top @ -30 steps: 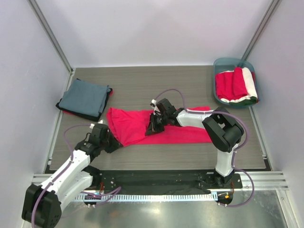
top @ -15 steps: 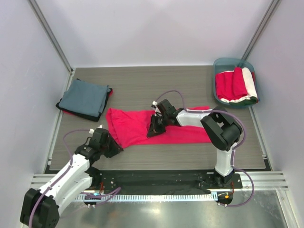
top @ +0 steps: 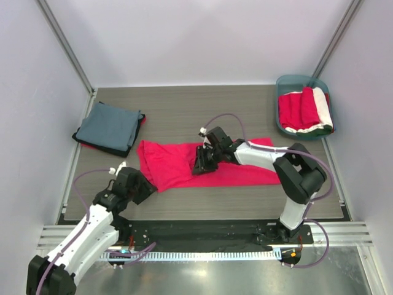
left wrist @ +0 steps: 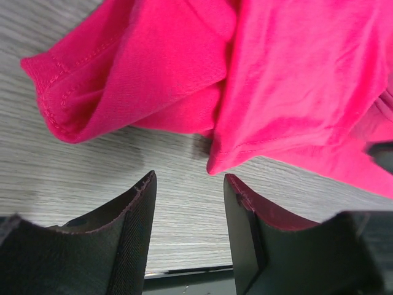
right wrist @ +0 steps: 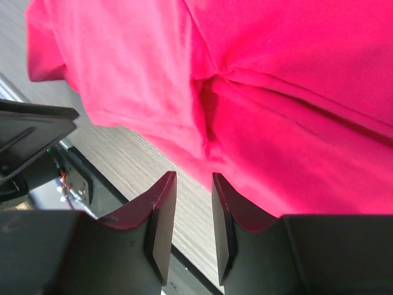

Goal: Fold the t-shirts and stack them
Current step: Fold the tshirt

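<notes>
A bright crimson-red t-shirt (top: pixel 239 166) lies spread lengthwise across the middle of the table. My right gripper (top: pixel 201 166) hovers over the shirt's middle. In the right wrist view (right wrist: pixel 193 181) its jaws are narrowly open and empty, with the red cloth (right wrist: pixel 276 92) just past the tips. My left gripper (top: pixel 145 188) is on the bare table by the shirt's lower left corner. In the left wrist view (left wrist: pixel 189 184) it is open and empty, with a folded red hem (left wrist: pixel 153 80) just ahead. A folded slate blue-grey t-shirt (top: pixel 109 126) lies at the far left.
The blue-grey shirt rests on a dark and red layer of folded cloth. A teal plastic tub (top: pixel 288 81) at the back right holds red and white shirts (top: pixel 305 110). Metal rails run along the table's left, right and near edges.
My left arm has barely moved, its gripper still by the shirt's lower left edge. My right arm's elbow has swung right while its gripper stays over the shirt.
</notes>
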Controlling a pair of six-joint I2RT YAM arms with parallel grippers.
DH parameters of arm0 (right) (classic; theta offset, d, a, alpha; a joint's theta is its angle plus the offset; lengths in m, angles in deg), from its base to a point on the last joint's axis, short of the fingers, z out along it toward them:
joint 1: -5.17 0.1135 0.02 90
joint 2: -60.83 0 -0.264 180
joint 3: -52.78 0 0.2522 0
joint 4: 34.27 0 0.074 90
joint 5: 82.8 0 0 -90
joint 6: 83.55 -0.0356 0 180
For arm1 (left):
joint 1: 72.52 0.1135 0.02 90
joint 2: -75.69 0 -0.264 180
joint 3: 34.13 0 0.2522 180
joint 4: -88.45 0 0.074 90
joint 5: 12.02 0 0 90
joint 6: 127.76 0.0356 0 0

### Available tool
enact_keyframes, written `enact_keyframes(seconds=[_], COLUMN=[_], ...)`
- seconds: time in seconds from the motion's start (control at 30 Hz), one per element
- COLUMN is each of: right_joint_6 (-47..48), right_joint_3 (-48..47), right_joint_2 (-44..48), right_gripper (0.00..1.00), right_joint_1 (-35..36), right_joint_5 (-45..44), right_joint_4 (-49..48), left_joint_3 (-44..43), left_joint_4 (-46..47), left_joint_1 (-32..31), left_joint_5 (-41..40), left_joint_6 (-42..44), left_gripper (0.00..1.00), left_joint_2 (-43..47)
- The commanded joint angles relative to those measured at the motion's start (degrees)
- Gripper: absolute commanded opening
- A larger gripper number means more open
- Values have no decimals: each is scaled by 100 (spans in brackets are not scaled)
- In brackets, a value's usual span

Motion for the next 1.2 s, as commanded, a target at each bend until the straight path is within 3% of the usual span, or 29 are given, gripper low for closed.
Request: enact_keyframes(seconds=[0.0,0.17,0.2,0.3,0.43,0.57,0.73,1.17], right_joint_6=[294,374,356,137,-241,-434,-671,-1111], right_joint_3=[22,539,645,1207,1849,2202,2132,2228], right_joint_2=[765,1486,1757,2468,3393,3948,3571,2990], right_gripper=[35,22,13,1,1,1,1,1], right_joint_1=[-54,-344,-536,-862,-1599,-1768,-1768,-1768], right_joint_5=[-773,-2036,-2232,-2977,-3831,-4290,-4571,-4897], right_joint_4=[447,975,1037,1178,1537,1863,2302,2154], left_joint_3=[-134,-151,-125,-90,-46,-10,-2,-81], left_joint_4=[247,292,283,283,353,581,863,1909], left_joint_1=[-22,-22,-22,-22,-22,-22,-22,-22], left_joint_5=[-140,-228,-272,-316,-386,-422,-510,-562], left_joint_6=[-204,-318,-345,-433,-547,-617,-679,-723], left_gripper=[49,48,48,48,47,48,48,49], left_joint_2=[-69,141,185,221,125,54,-139,-1246])
